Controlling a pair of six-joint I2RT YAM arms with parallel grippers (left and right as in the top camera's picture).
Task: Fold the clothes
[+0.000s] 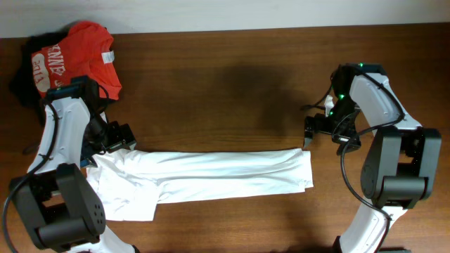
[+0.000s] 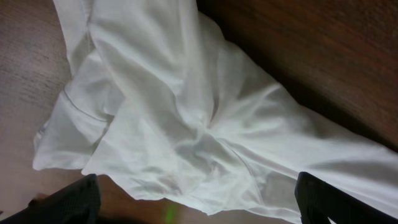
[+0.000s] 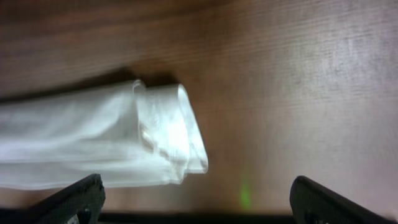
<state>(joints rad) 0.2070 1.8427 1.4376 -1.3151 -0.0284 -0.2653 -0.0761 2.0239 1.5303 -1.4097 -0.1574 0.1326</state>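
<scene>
The white T-shirt (image 1: pixel 211 174) lies folded into a long strip across the front of the table, with bunched sleeves at its left end. My left gripper (image 1: pixel 121 138) is open and empty just above that left end; the crumpled white fabric (image 2: pixel 186 118) fills the left wrist view between its fingertips. My right gripper (image 1: pixel 310 133) is open and empty above the strip's right end, whose folded edge (image 3: pixel 168 134) shows in the right wrist view. No print is visible on the shirt.
A red shirt with white lettering (image 1: pixel 74 60) lies on a dark garment (image 1: pixel 24 81) at the back left corner. The wooden table (image 1: pixel 225 91) runs bare behind the strip.
</scene>
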